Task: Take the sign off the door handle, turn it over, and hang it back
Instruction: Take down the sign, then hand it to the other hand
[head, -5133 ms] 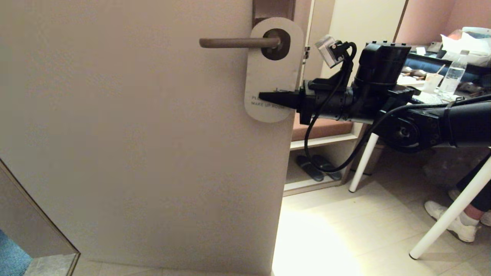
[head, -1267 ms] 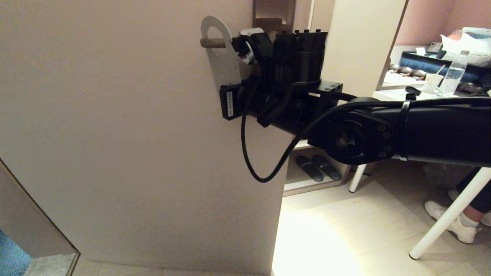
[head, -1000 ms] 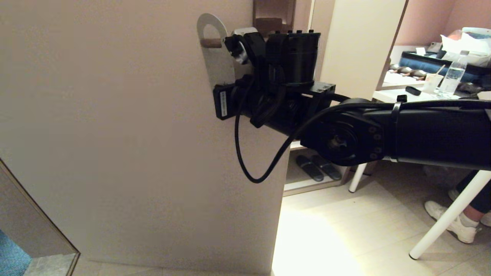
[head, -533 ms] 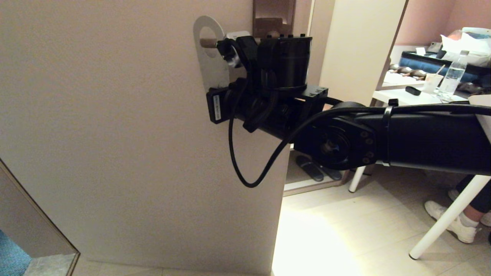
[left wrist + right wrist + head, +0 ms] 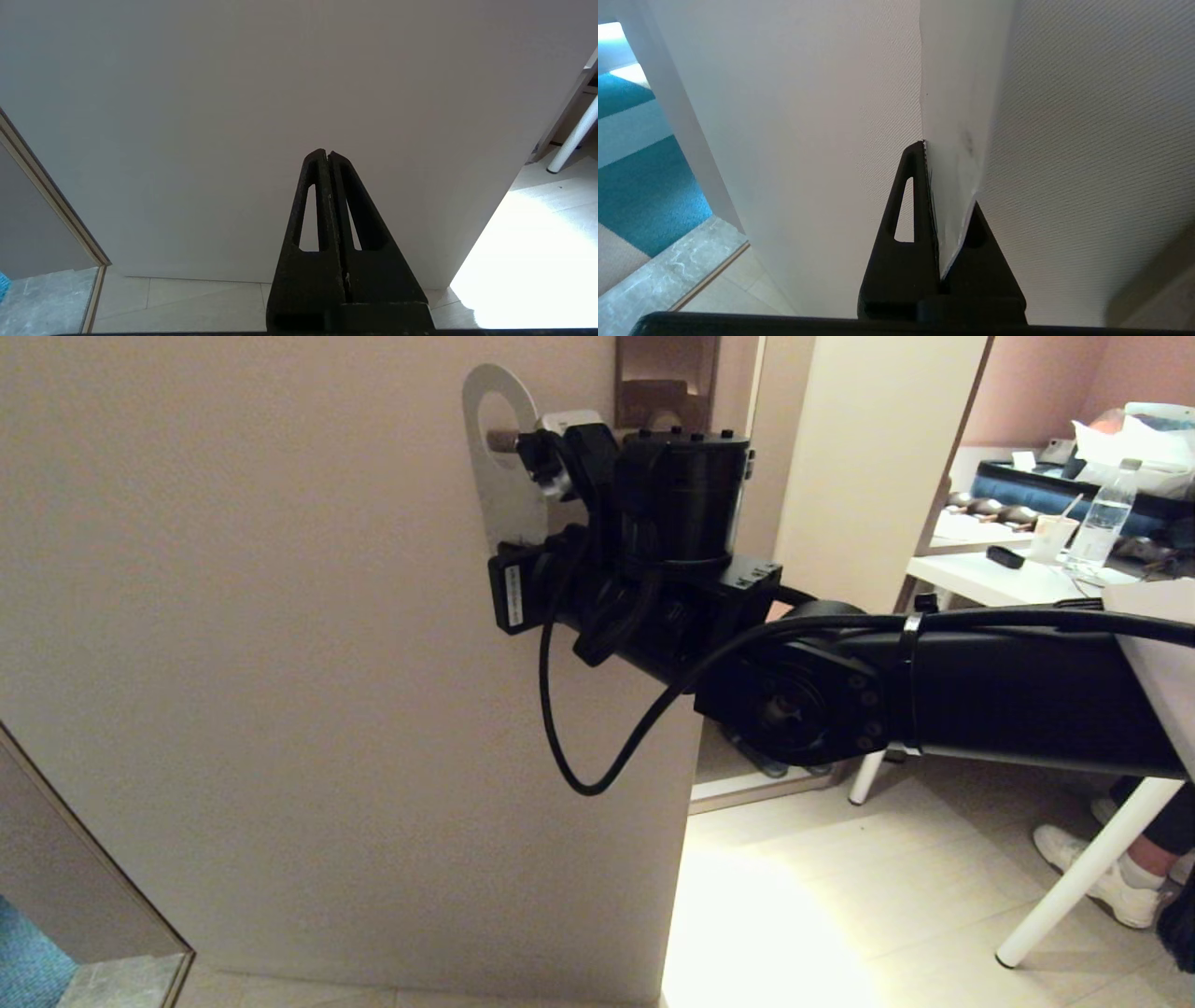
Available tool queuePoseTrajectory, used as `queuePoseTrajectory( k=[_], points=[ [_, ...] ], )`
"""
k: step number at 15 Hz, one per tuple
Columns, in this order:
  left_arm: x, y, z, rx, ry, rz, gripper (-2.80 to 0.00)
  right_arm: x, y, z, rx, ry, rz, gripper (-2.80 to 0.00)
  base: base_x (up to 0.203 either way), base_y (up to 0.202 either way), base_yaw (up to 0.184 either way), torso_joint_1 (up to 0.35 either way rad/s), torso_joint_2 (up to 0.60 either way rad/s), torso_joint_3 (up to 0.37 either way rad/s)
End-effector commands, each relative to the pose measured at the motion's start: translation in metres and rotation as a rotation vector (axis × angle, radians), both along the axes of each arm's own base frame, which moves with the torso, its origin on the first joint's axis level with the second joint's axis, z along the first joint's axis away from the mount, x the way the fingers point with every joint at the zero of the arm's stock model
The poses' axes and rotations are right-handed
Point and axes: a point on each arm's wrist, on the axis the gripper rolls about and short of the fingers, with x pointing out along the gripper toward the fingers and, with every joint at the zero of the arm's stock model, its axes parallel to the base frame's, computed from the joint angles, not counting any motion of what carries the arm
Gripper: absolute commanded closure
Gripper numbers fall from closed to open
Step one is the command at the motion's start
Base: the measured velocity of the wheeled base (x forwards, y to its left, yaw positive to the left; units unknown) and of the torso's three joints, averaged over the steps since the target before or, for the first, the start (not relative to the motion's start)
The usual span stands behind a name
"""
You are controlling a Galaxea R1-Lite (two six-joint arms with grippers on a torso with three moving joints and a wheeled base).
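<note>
The sign [image 5: 502,476] is clamped at its lower end in the right end effector [image 5: 934,196], whose two fingers are pressed together on the card's edge; the wrist view shows the thin white card running up from between them, close to the door [image 5: 280,663]. In the head view the card stands near the picture's top, at the free tip of the door handle [image 5: 500,437]. Only a short stub of that lever shows, seen through the card's oval hole, so the hole appears to be at or just over the tip; whether the card has fully cleared the bar cannot be told.

By my reading, the first step, sliding the sign off the lever, is almost finished but not done. Turning it over and hanging it back are both left.

The sign's long axis runs roughly upright, leaning slightly, with the holed, rounded end up and the gripped end down. It is turned nearly edge-on to the door, its pale face showing toward the head camera; no lettering can be read on it here.

The left end effector [image 5: 329,196] is idle, fingers closed on nothing, pointing at the door's lower part.
</note>
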Motion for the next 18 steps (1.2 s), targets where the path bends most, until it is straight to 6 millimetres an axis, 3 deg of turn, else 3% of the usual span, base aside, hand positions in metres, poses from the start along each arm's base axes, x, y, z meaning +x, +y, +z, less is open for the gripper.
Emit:
queuePoseTrajectory(
  k=[1,7,11,18],
  points=[
    [0.000,0.000,0.000,0.000,0.000,-0.001,0.00,-0.001,0.003,-0.003,-0.003,0.003,0.004,0.00,0.000,0.000,0.000,0.000,0.00,0.000],
    [0.000,0.000,0.000,0.000,0.000,0.000,0.00,-0.010,0.013,-0.007,-0.009,0.011,0.034,0.00,0.000,0.000,0.000,0.000,0.00,0.000],
    [0.000,0.000,0.000,0.000,0.000,0.000,0.00,-0.028,0.015,0.003,-0.001,0.003,0.073,0.00,0.000,0.000,0.000,0.000,0.00,0.000],
    [0.000,0.000,0.000,0.000,0.000,0.000,0.00,-0.061,-0.013,0.011,-0.025,0.046,0.199,0.00,0.000,0.000,0.000,0.000,0.00,0.000]
  ],
)
